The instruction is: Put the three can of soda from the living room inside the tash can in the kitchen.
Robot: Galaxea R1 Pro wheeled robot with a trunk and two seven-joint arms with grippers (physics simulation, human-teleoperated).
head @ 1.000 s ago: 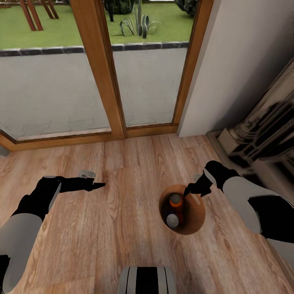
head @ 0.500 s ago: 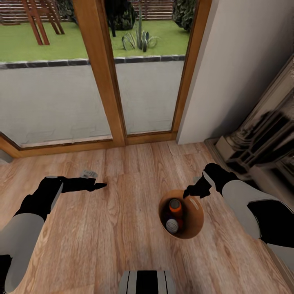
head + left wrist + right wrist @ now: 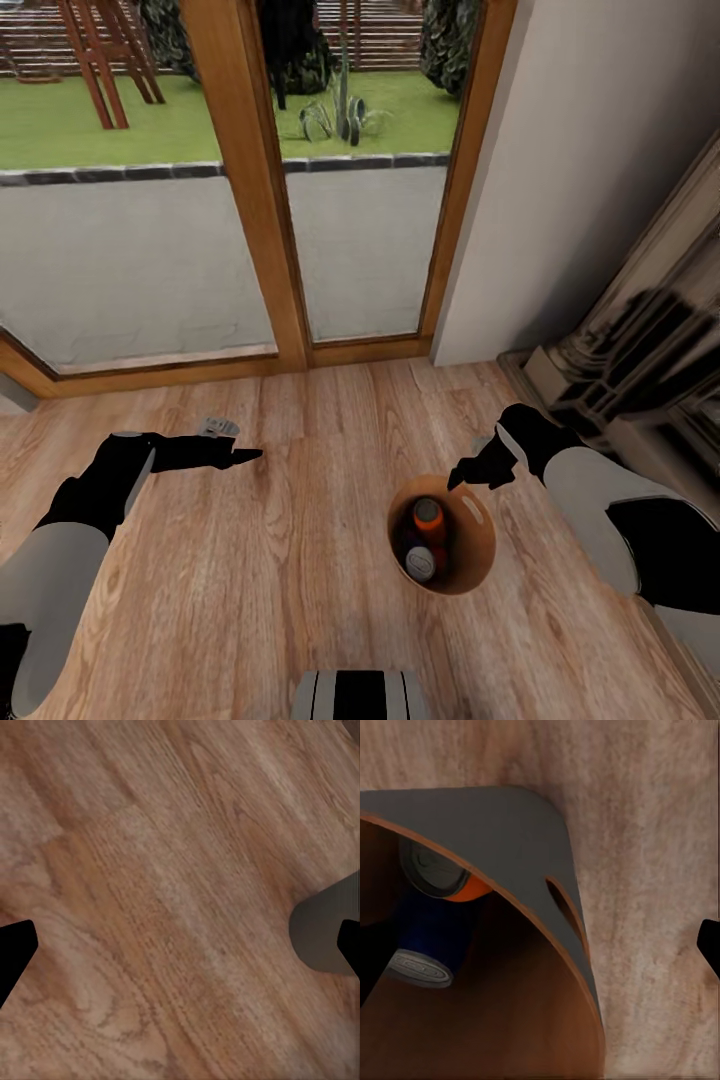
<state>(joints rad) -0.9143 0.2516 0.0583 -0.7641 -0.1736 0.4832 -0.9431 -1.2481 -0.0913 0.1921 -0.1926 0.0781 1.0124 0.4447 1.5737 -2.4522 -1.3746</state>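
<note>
The tash can (image 3: 476,545) stands on the pale wood floor, its brown-copper inside facing up. I make out two cans of soda in it: one upright with an orange body (image 3: 429,517), one showing its silvery top (image 3: 421,563). My right gripper (image 3: 460,477) hovers just over the bin's far rim, open and holding nothing. The right wrist view looks into the tash can (image 3: 510,832) at a can of soda with an orange body (image 3: 435,870) and a blue-banded one (image 3: 424,960). My left gripper (image 3: 245,455) is open over bare floor, well left of the bin.
Wood-framed glass doors (image 3: 250,200) to the garden stand ahead, a white wall (image 3: 590,170) at the right, and a fireplace surround (image 3: 640,350) beyond my right arm. A small grey part of my gripper shows by my left forearm.
The whole picture has slid downward as the camera moved. In the picture the bin sits a little lower below my right gripper. Both arms keep their pose.
</note>
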